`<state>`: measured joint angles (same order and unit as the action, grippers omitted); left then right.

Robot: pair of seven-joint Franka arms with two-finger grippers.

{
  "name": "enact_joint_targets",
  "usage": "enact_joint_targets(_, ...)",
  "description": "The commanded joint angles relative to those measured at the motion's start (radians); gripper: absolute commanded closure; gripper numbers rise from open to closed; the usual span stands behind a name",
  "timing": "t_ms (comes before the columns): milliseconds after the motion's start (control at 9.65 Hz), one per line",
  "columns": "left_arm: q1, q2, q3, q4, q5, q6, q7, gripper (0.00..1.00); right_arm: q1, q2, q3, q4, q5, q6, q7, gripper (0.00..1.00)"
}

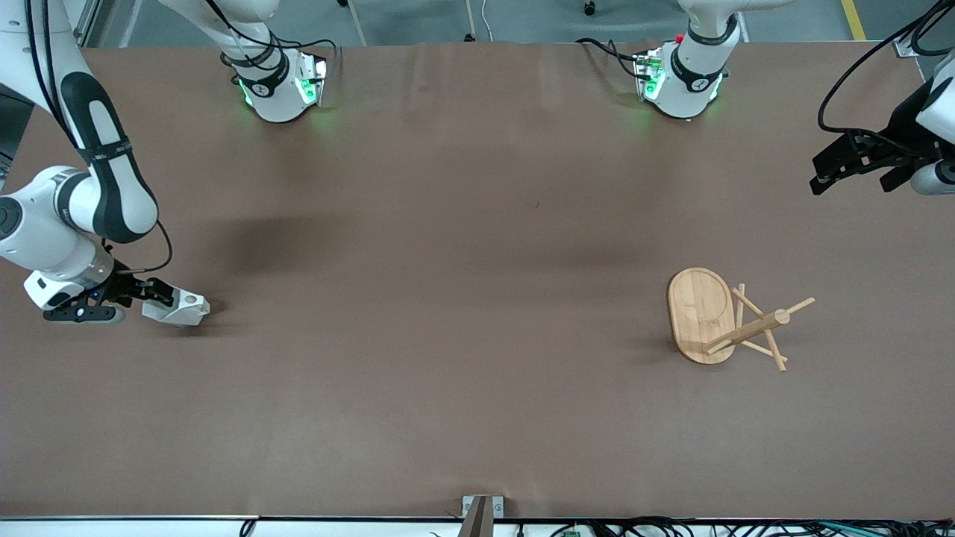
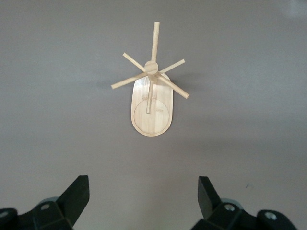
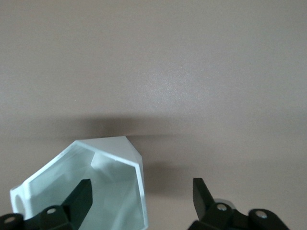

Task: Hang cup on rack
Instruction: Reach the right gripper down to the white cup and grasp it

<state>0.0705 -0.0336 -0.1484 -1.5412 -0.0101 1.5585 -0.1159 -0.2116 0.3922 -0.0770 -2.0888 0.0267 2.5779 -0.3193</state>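
Brown matte worktop (image 1: 462, 246) runs bare under me. My right gripper (image 3: 139, 201), fingers spread, sits low near the right arm's edge with one finger inside the cup (image 1: 181, 308), whose wall lies between them; the cup is cut off in my wrist view. My left gripper (image 2: 144, 199) waits spread above the left arm's edge, the rack (image 1: 727, 321) standing nearer the front edge.

We see cup (image 3: 86, 187) cut off at right wrist view's edge; left arm partly out of frame in front view.
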Motion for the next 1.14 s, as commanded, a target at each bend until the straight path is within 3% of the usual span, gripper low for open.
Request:
enact_joint_targets(0,0.000,0.012,-0.002,-0.014,0.004,-0.008,0.010,0.00,-0.009,0.004,0.010,0.012,0.013,0.007,-0.014,0.93)
enact_joint_targets(104,0.002,0.012,-0.002,-0.014,0.002,-0.008,0.009,0.00,-0.011,0.004,0.010,0.022,0.013,0.004,-0.008,0.99)
enact_joint_targets(518,0.003,0.017,0.001,-0.016,0.002,-0.008,0.008,0.00,-0.005,-0.021,0.011,0.036,0.013,-0.042,-0.006,1.00)
enact_joint_targets(1037,-0.006,0.020,-0.003,-0.014,0.001,-0.005,0.007,0.00,0.075,-0.206,0.026,0.099,0.041,-0.322,-0.003,1.00)
